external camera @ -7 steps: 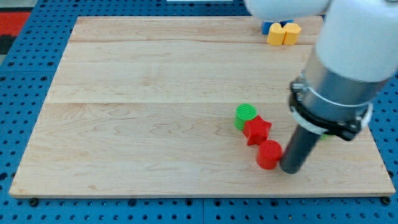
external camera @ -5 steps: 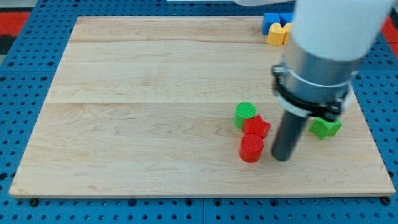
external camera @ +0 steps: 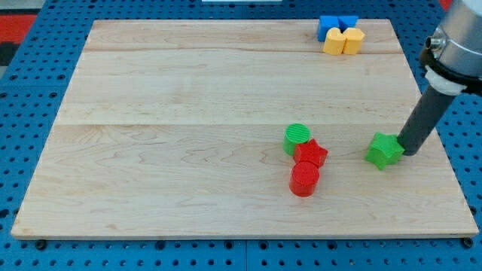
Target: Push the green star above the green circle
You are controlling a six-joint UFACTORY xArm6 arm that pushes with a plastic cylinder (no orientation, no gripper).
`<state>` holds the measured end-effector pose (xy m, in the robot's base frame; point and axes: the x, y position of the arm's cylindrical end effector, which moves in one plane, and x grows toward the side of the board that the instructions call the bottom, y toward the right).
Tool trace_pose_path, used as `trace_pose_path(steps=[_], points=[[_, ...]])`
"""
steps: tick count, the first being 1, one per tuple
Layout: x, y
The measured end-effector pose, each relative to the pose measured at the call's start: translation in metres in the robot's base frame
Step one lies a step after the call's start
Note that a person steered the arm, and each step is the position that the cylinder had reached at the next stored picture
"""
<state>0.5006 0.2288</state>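
The green star [external camera: 384, 150] lies at the view's right, well to the right of the green circle [external camera: 297, 138]. My tip [external camera: 409, 150] rests right against the star's right side. The green circle sits near the middle of the board's lower half, touching a red star [external camera: 311, 154] at its lower right.
A red cylinder [external camera: 304, 179] sits just below the red star. Two blue blocks [external camera: 336, 24] and two yellow blocks [external camera: 343, 41] cluster at the board's top right. The board's right edge [external camera: 444, 150] is close to my tip.
My tip has moved from beside the red cylinder to the right side of the green star. Before that it pushed the red cylinder leftward under the red star.
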Motion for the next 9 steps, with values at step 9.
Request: trace_pose_path(steps=[9], points=[[-0.110,-0.186]])
